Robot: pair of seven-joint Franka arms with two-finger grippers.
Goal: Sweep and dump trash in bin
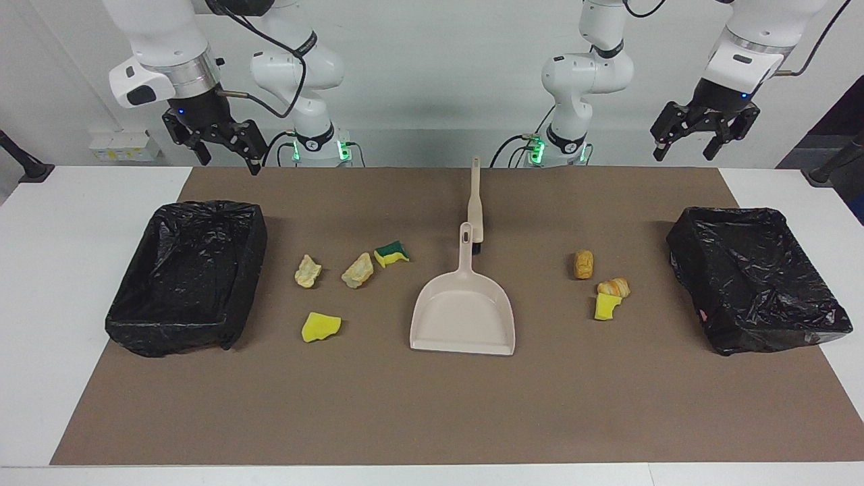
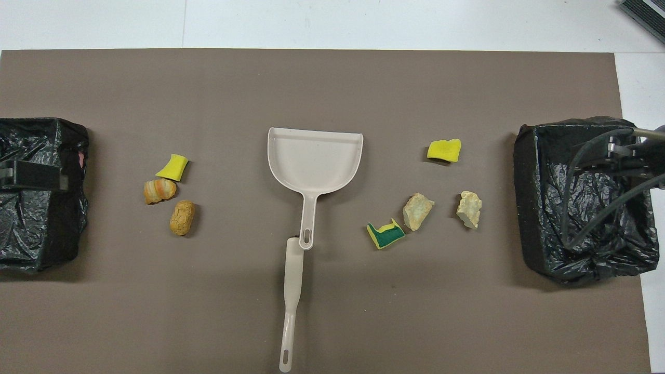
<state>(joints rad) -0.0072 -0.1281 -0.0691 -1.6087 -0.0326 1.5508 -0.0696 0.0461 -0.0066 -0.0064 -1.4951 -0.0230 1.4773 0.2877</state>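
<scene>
Trash is distributed in two groups on the brown mat, one to each side of the dustpan. Items are listed from largest to smallest.

1. White table: carries the mat, which covers most of its surface.
2. Bins: two trays lined with black bags. One bin sits at the right arm's end of the table; the other bin sits at the left arm's end.
3. Arms: the right gripper hangs in the air over the bin, at the right arm's end, fingers spread and holding nothing. The left gripper hangs raised at the left arm's end, fingers spread, holding nothing.
4. Dustpan: beige, flat on the mat midway between the bins, handle toward the robots.
5. Brush: beige, lying nearer to the robots than the dustpan; its head touches or overlaps the dustpan's handle end.
6. Scraps toward the right arm's end: a yellow sponge chunk, two pale lumps and a green-yellow sponge.
7. Scraps toward the left arm's end: a brown bread-like piece, a croissant-like piece and, touching it, a yellow chunk.

All seven scraps lie on the mat, outside both bins and outside the dustpan.
</scene>
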